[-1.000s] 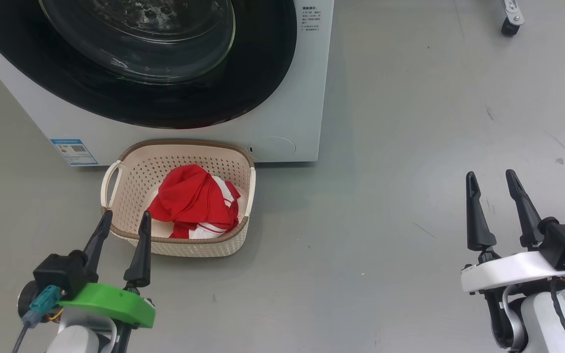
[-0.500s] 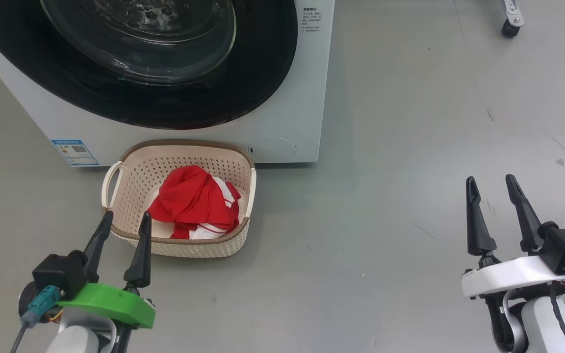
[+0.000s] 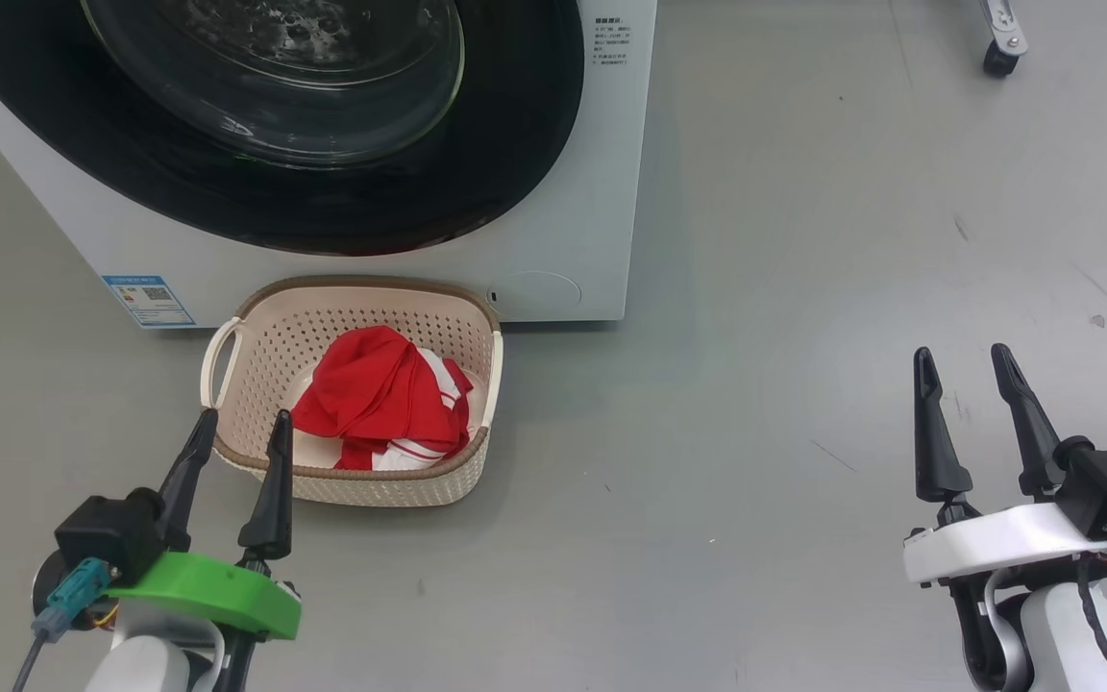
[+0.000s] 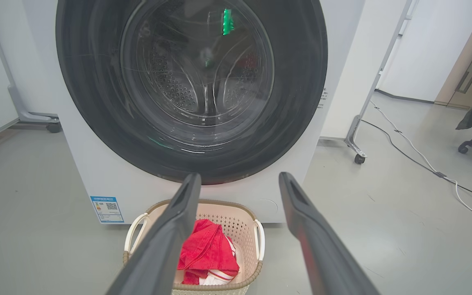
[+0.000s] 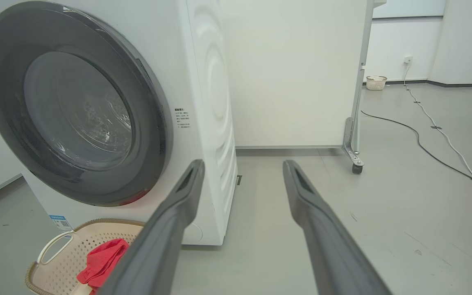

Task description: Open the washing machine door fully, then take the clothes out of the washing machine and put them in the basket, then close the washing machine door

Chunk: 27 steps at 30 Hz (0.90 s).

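Now my left claw (image 3: 246,415) and right claw (image 3: 960,352) gape wide, empty; clothes (image 3: 371,394) in basket (image 3: 390,488) look soft, light; I'd pinch a top fold.

Both hands sit low in the head view, fingers pointing up the frame. The left hand (image 3: 246,415) is at the lower left on a green wrist collar (image 3: 212,594), its two dark fingers spread apart and empty. Over at the lower right, the right hand (image 3: 961,352) sits on a white wrist collar (image 3: 996,538), also spread wide and gripping nothing. In each wrist view the fingers rise from the bottom edge with a clear gap between them.
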### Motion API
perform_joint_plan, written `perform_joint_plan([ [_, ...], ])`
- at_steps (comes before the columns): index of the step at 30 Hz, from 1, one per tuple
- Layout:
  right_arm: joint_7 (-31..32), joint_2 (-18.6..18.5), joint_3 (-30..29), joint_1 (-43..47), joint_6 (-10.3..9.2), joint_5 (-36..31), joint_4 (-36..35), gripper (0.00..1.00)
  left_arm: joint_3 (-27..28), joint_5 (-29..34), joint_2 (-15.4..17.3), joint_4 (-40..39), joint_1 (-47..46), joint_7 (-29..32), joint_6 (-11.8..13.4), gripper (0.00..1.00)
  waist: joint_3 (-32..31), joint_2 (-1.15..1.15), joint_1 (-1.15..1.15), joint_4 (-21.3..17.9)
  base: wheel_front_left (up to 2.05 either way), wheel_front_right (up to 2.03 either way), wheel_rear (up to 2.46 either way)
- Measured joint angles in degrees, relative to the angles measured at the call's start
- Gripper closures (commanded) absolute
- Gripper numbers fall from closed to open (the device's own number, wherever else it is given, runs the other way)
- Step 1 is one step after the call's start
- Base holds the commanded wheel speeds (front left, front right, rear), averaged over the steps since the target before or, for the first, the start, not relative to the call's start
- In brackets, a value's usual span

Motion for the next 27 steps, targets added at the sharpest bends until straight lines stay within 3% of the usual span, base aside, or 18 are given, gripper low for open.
perform_joint_plan([
  [27, 0.0, 0.5, -0.6, 0.1, 1.02, -0.7, 0.3, 0.00, -0.2, -1.6, 0.0, -0.2, 0.2, 0.0, 0.0, 0.00, -0.9, 0.00, 0.00, 0.0, 0.00, 0.00, 0.00],
])
